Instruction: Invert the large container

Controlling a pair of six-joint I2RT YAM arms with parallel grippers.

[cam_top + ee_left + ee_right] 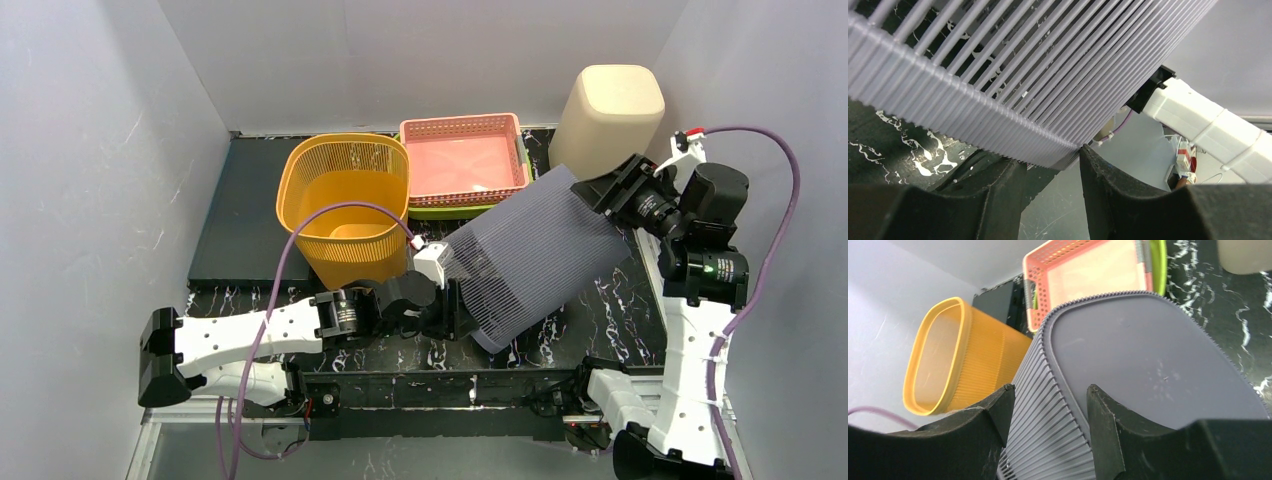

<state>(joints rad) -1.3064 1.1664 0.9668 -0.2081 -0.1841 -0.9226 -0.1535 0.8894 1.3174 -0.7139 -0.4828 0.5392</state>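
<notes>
Black marbled table [622, 310], white walls [90, 150], grey container [535, 255] tilted

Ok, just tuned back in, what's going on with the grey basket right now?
Both arms are on the grey basket, which is tipped on its side at a slant, so the flip is only partway done. The left gripper pinches the rim at the near end. The right gripper straddles the edge of the solid base at the far end. The orange basket, pink tray and cream bin stand behind it.
</notes>
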